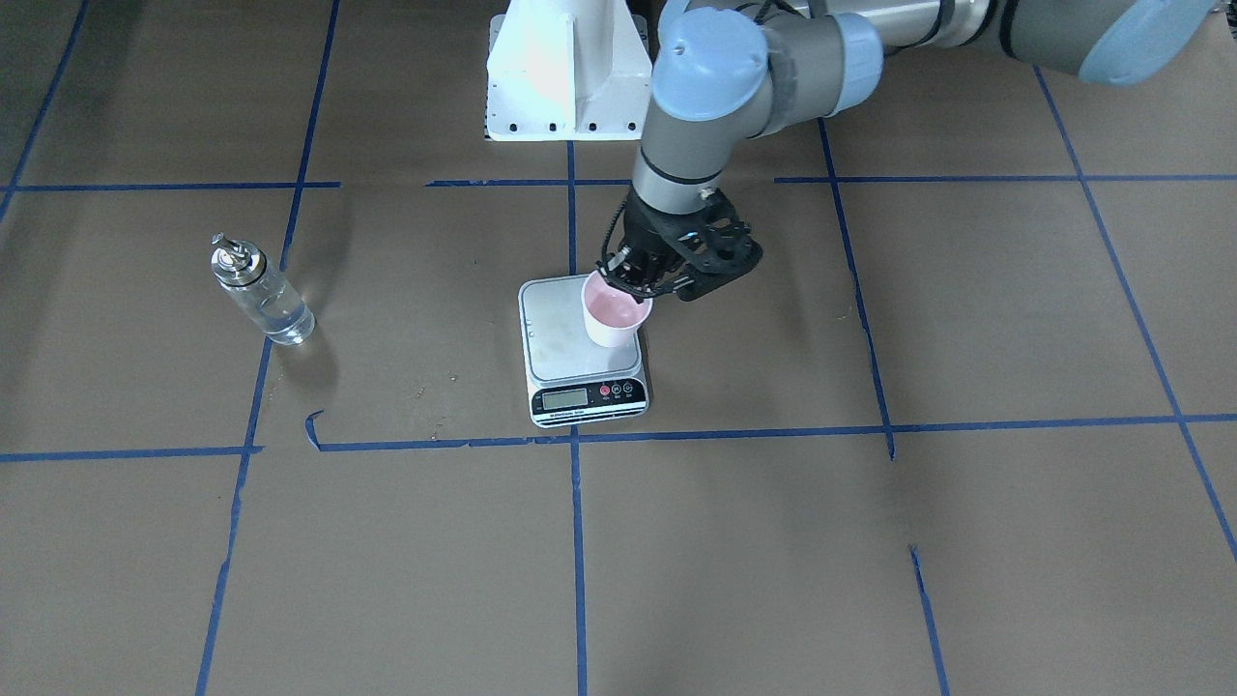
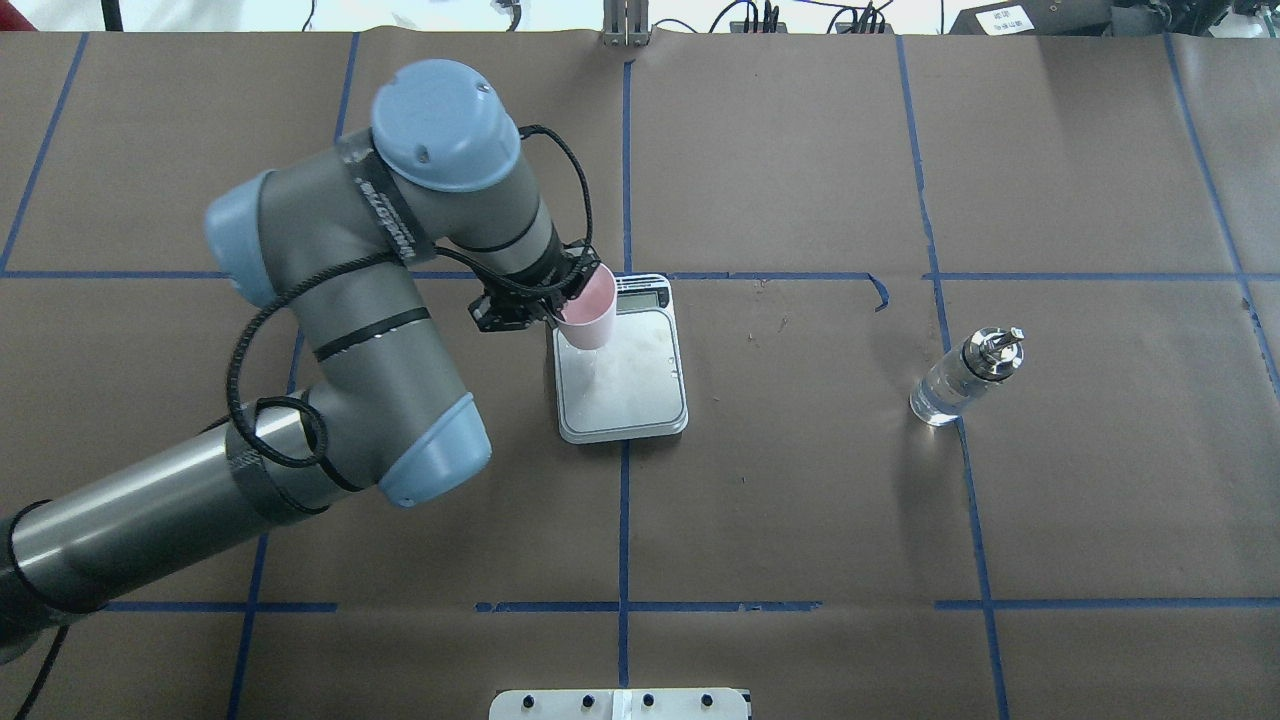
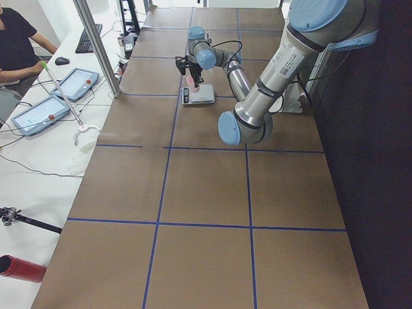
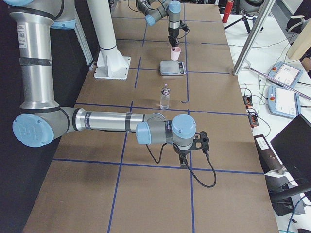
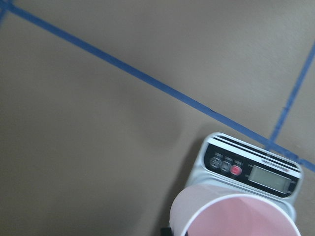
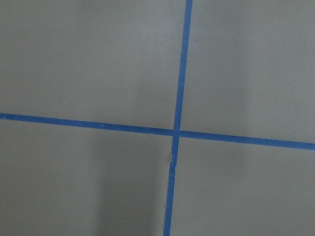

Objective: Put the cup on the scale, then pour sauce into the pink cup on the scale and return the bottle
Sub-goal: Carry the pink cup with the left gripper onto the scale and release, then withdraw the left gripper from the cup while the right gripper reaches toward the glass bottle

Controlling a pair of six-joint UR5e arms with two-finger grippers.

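Observation:
My left gripper [image 1: 630, 281] is shut on the rim of the pale pink cup [image 1: 613, 313]. It holds the cup upright a little above the scale's [image 1: 559, 340] steel platform, on the side nearest the arm. The overhead view shows the cup [image 2: 586, 309] over the scale [image 2: 640, 385], and the left wrist view shows the cup's rim [image 5: 231, 216] in front of the scale's display strip [image 5: 253, 172]. The glass bottle [image 1: 261, 293] with clear sauce stands upright and alone on the table [image 2: 964, 378]. My right gripper [image 4: 187, 162] hangs low over bare table far from both; I cannot tell whether it is open.
The white robot base [image 1: 565, 68] stands behind the scale. Blue tape lines [image 6: 177, 132] cross the brown table cover. In the exterior left view a metal post [image 3: 96, 45], tablets [image 3: 40, 114] and a seated person [image 3: 16, 45] are beside the table.

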